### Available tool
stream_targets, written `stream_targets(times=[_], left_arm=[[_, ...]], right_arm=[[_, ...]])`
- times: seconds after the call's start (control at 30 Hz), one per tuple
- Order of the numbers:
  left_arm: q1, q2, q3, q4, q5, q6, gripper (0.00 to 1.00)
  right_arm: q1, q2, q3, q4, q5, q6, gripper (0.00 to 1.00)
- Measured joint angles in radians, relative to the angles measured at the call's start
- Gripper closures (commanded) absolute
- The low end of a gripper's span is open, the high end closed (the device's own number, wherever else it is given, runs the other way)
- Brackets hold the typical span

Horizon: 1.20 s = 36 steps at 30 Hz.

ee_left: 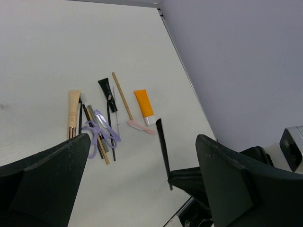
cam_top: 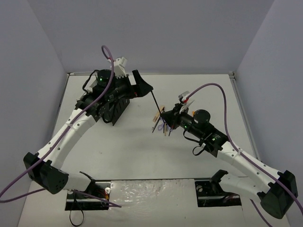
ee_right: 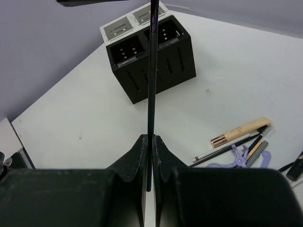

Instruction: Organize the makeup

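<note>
Where the right pincer (ee_right: pixel 151 140) is at: fingers pressed together on the black pencil (ee_right: pixel 151 85), gripping its lower end so it slants up toward the left pincer, off the counter (ee_right: pixel 227 80).
Left pincer (cam_top: pixel 142 84): fingers spread wide, nothing between them, hovering near the black box (ee_right: pixel 156 61).
Black pencil look: super thin, straight, glossy. Its far end runs off the top of the right wrist view, so I can't tell what the tip's like.
Rest of the makeup (ee_left: pixel 97 127): lying in a loose bunch on the counter, just beside the right pincer and well apart from the boxes.
Shapes in the bunch: flat beige stick (ee_left: pixel 73 112) with a shiny coppery end, squat orange tube (ee_left: pixel 143 105) with a white cap, short black tube (ee_left: pixel 106 89), slim tan pencils (ee_left: pixel 122 95), soft pink piece (ee_left: pixel 141 126), and a lilac looped piece (ee_left: pixel 100 142) kinda like scissor handles.
Count: two tan pencils, one of each of the rest, plus a few thin black sticks (ee_left: pixel 112 142) that overlap too much to count.
Boxes: one black box with slotted sides and one white box (ee_right: pixel 130 22) right behind it. Two square openings show on each.
Counter: plain white, matte.
Hard to see: from the top camera the bunch is mostly under the right pincer, and the left arm (cam_top: pixel 71 127) covers a big part of the black box.
</note>
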Motion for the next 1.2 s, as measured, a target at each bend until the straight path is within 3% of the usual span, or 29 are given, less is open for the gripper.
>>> stream_targets(times=[0.27, 0.47, 0.5, 0.6, 0.73, 0.83, 0.9, 0.93, 1.0, 1.2], left_arm=[[-0.089, 0.082, 0.019, 0.035, -0.055, 0.004, 0.25], [-0.109, 0.114, 0.020, 0.034, -0.082, 0.013, 0.68], [-0.110, 0.115, 0.020, 0.035, -0.085, 0.014, 0.70], [-0.113, 0.115, 0.020, 0.038, -0.091, 0.025, 1.00], [-0.122, 0.115, 0.021, 0.052, -0.086, 0.014, 1.00], [-0.130, 0.115, 0.021, 0.054, -0.093, 0.025, 1.00], [-0.129, 0.115, 0.021, 0.052, -0.106, 0.037, 1.00], [-0.127, 0.115, 0.021, 0.051, -0.117, 0.044, 1.00], [-0.122, 0.115, 0.022, 0.043, -0.155, 0.072, 1.00], [-0.042, 0.115, 0.060, -0.007, -0.283, 0.205, 1.00]], right_arm=[[0.001, 0.024, 0.012, 0.055, -0.064, -0.011, 1.00], [0.001, 0.031, 0.012, 0.070, -0.077, -0.010, 1.00], [0.001, 0.033, 0.012, 0.074, -0.078, -0.010, 1.00], [0.001, 0.040, 0.012, 0.080, -0.078, -0.010, 1.00], [0.003, 0.063, 0.014, 0.078, -0.077, -0.009, 0.96], [0.006, 0.082, 0.025, 0.073, -0.076, -0.009, 0.57], [0.006, 0.091, 0.037, 0.070, -0.066, -0.009, 0.20], [0.006, 0.094, 0.047, 0.065, -0.056, -0.010, 0.07], [0.006, 0.102, 0.072, 0.047, -0.026, -0.008, 0.00], [0.006, 0.106, 0.136, -0.032, 0.105, -0.017, 0.00]])
